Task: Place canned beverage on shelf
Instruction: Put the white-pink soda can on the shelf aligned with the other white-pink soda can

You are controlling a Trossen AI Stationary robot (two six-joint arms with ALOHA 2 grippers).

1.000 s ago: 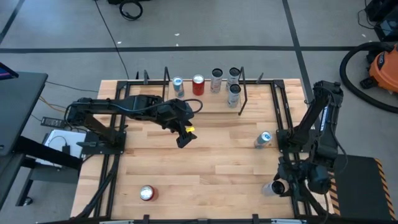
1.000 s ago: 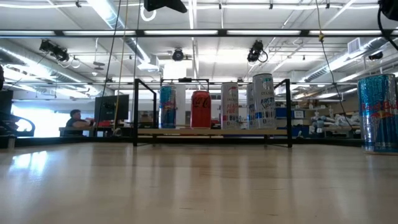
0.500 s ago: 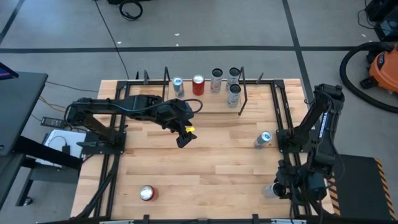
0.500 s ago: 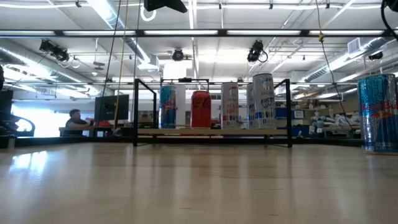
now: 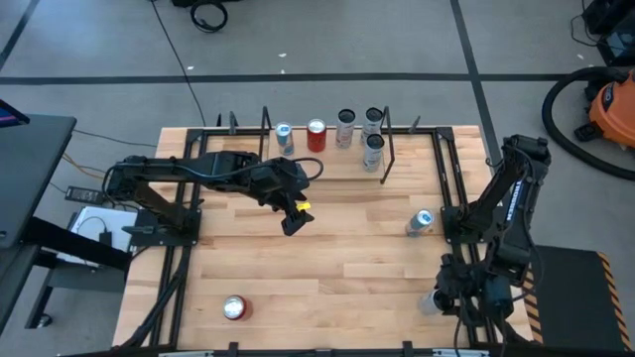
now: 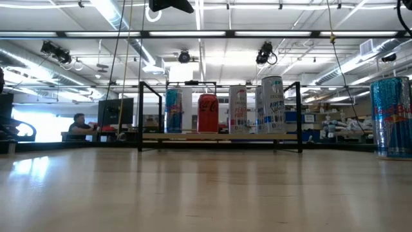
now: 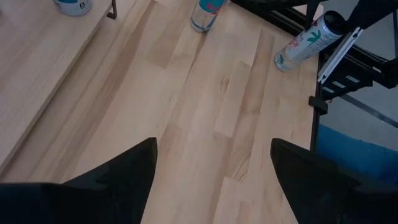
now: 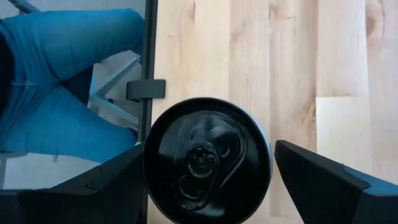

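The shelf [image 5: 327, 164] stands at the table's far edge with several upright cans [image 6: 237, 108] on its plank [image 6: 219, 136]. A white can with a black top [image 8: 208, 158] stands at the near right corner [image 5: 428, 302]. My right gripper [image 8: 208, 183] is open and points down over it, one finger on each side of the can's top. My left gripper [image 5: 295, 218] hangs open over the middle of the table, with nothing between its fingers [image 7: 211, 180]. My right gripper has its fingers on either side of the can's upper end [image 8: 155, 155], coming from above. One finger [image 8: 118, 183] is close beside the can's wall. Whether it touches the can, I cannot tell. The can stands upright on the table.
A blue can [image 5: 421, 222] stands right of the middle, also seen in the low view [image 6: 393, 116]. A red can [image 5: 234, 308] stands near the front left. A black frame rail [image 8: 148, 62] runs along the table's edge, with a person's blue-clad leg [image 8: 62, 93] beyond it.
My right gripper has sunk a little toward the white can at the near right corner, its fingers still open. The can has stayed where it was.
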